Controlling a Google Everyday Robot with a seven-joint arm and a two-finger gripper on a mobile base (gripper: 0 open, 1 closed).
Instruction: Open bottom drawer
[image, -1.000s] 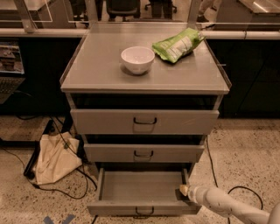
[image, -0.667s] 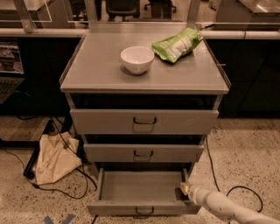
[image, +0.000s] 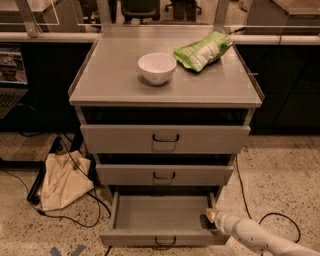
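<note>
The bottom drawer (image: 160, 215) of the grey cabinet stands pulled out, its empty inside showing, with a small dark loop handle (image: 165, 242) at the centre of its front. My gripper (image: 211, 216) sits at the drawer's right rim near the front corner, at the end of my white arm (image: 255, 237), which comes in from the lower right. The middle drawer (image: 164, 175) and the top drawer (image: 165, 138) above it stand a little out.
A white bowl (image: 156, 67) and a green snack bag (image: 202, 50) lie on the cabinet top. A cloth bag (image: 62, 180) and dark cables lie on the speckled floor to the left. A cable runs along the floor at the right.
My gripper and arm have stayed at much the same spot at the drawer's right rim. The drawer stays pulled out much as before.
</note>
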